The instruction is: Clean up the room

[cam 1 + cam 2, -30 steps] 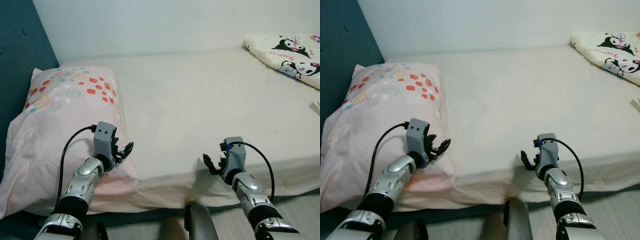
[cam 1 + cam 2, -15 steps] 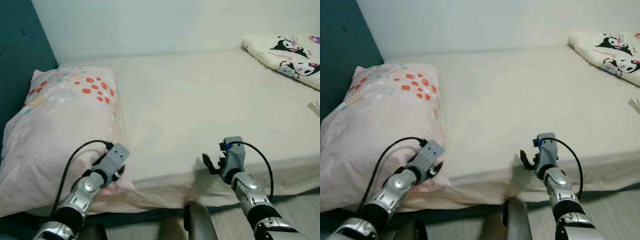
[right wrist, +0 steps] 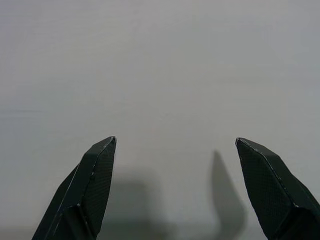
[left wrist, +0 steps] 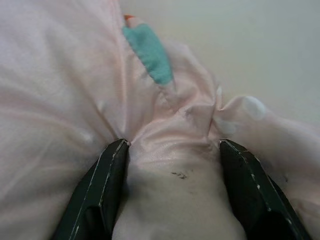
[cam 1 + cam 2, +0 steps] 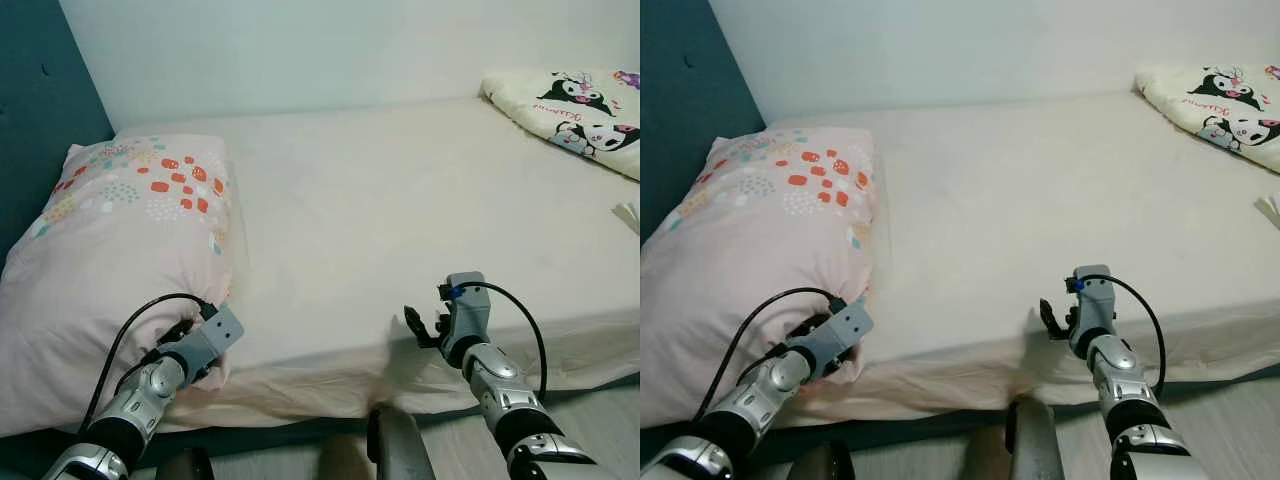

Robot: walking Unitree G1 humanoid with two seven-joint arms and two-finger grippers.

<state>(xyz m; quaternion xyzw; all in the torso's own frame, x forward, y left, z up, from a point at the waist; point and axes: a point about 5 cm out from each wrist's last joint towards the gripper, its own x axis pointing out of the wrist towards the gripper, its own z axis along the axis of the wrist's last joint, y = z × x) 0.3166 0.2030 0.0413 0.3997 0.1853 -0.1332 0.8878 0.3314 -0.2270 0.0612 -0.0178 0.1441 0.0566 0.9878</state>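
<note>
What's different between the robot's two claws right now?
The left gripper is pressed into the pink pillow, pinching a fold of its corner; the right gripper hovers open over the bare cream mattress, holding nothing. Both have two black fingers.

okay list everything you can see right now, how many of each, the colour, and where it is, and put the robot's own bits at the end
pillow: one, pale pink with red, teal and yellow spots, at the head end of the bed on the robot's left.
bed sheet: one, cream, covering the mattress in front of the robot.
blanket: one, cream with black-and-white cartoon figures, at the far right of the bed.
headboard: one, dark teal, behind the pillow on the left.
wall: white, beyond the bed.
floor: grey, at the lower right.
left gripper: black fingers closed on a fold at the pillow's near corner.
right gripper: black fingers open over the bed sheet near the bed's front edge.
</note>
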